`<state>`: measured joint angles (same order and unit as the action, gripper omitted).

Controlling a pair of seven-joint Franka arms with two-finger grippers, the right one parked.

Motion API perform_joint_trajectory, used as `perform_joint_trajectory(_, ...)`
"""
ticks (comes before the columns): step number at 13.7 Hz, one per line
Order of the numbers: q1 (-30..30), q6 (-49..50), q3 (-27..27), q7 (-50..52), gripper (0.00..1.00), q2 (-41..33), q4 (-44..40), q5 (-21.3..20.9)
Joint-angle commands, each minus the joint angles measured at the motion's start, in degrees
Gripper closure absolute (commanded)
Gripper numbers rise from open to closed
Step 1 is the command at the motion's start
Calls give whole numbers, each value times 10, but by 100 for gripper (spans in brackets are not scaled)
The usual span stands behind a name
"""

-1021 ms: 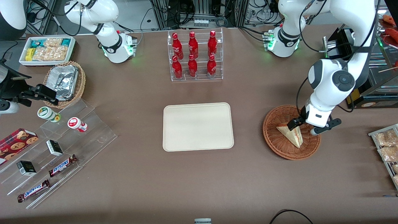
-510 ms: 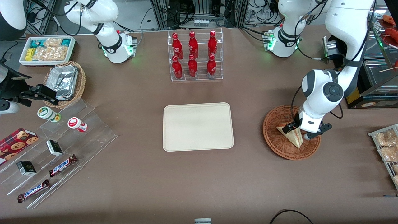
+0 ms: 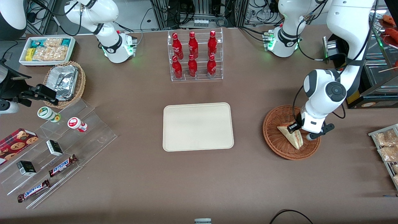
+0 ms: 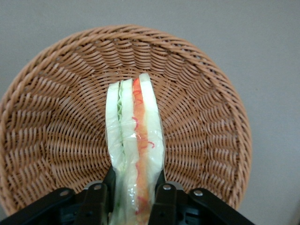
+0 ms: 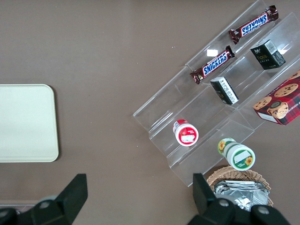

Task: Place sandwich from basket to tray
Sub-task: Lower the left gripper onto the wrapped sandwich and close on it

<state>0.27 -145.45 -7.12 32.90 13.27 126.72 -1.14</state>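
The sandwich [image 3: 290, 135], a wrapped white-bread wedge with red and green filling, lies in the reddish-brown wicker basket [image 3: 276, 141] toward the working arm's end of the table. My left gripper [image 3: 299, 130] is down in the basket and shut on the sandwich. In the left wrist view the sandwich [image 4: 135, 140] stands on edge between my two black fingers [image 4: 161, 199], which press on both its bread faces, with the basket's weave [image 4: 201, 122] all around. The cream tray [image 3: 198, 126] lies flat and bare at the table's middle; a corner of it shows in the right wrist view [image 5: 26, 123].
A clear rack of red bottles [image 3: 195, 56] stands farther from the camera than the tray. A tan basket with foil trays [image 3: 63, 82], a white snack box [image 3: 46, 49] and a clear stepped stand with snacks [image 3: 56, 149] lie toward the parked arm's end. Packaged snacks [image 3: 385, 146] sit beside the basket.
My gripper came down into the basket and closed on the sandwich's thick end. The sandwich shifted slightly in the basket.
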Motion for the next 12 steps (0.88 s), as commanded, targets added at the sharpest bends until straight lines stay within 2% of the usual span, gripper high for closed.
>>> perform_joint_trajectory(1, -14, 86, -4, 14, 100, -53, -33, -4)
perform_joint_trajectory(5, -76, 256, -6, 15, 100, -27, -195, -4)
perform_joint_trajectory(9, -151, 264, -7, 16, 100, -12, -247, -4)
perform_joint_trajectory(12, -220, 264, -7, 36, 100, 49, -309, -3)
